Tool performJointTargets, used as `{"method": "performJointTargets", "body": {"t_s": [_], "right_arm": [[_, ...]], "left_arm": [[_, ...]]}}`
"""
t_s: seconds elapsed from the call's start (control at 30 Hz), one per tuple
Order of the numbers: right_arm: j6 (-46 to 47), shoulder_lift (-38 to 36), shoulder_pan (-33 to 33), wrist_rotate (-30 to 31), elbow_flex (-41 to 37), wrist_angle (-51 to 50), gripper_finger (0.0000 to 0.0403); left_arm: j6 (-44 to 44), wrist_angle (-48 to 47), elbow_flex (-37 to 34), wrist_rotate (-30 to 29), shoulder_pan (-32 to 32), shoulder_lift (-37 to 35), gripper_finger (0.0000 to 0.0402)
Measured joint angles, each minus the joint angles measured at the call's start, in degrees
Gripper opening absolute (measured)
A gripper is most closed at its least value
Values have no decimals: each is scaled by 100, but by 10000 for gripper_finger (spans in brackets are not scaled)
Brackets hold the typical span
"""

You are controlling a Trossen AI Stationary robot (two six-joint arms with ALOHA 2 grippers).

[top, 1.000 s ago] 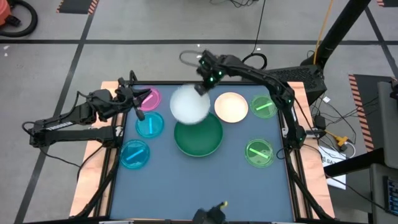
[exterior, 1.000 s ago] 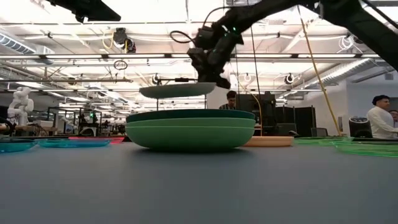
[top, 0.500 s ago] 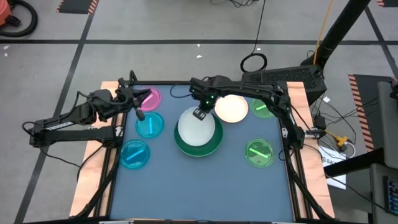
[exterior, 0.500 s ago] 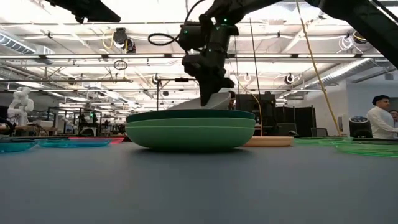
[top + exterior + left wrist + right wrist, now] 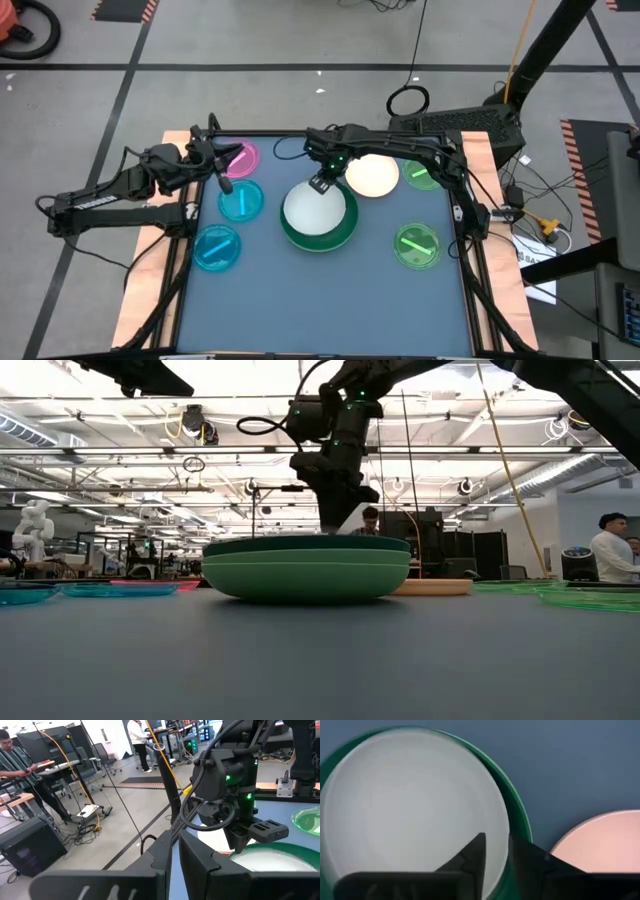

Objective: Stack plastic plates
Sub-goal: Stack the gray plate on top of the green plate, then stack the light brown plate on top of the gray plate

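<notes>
I see a dark blue tabletop [image 5: 330, 300] with a wood rim, on a grey floor with black lines. In the low view, the room behind is a big workshop with bright lamps, desks and a person [image 5: 606, 556] standing far off on the right.

At the left edge of the tabletop waits the left gripper [image 5: 218, 165]. Its fingers are close together and hold nothing. Near it lie a pink plate [image 5: 238, 158] by the far left corner, a blue plate [image 5: 241, 201] just in front of that, and a second blue plate [image 5: 217, 247] nearer the front.

In the middle stands the green stack [image 5: 320, 232] of big plates. A white plate [image 5: 314, 209] lies flat inside the top one.

The right gripper [image 5: 322, 183] is at the far rim of the white plate. Its fingers [image 5: 472, 855] are a little way apart, one on each side of that rim, and I cannot tell if they press on it.

Next comes a cream plate [image 5: 372, 172] near the far edge. Then a green plate [image 5: 422, 171] with a stripe sits by the far right corner, and another striped green plate [image 5: 417, 245] lies near the right edge.
</notes>
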Motion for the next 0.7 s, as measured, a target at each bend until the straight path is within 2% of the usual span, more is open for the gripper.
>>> {"method": "performJointTargets", "body": {"t_s": [0.17, 0.33, 0.53, 0.7], "right_arm": [[25, 0, 2, 108, 0, -4, 105], [123, 0, 98, 191, 0, -126, 109], [394, 0, 420, 898, -1, -871, 109], [196, 0, 618, 1391, -2, -1495, 109]], "left_arm": [[0, -7, 0, 0, 0, 2, 42], [0, -62, 0, 0, 0, 2, 42], [0, -293, -4, 0, -2, 2, 42], [-48, -309, -4, 0, 0, 0, 42]]}}
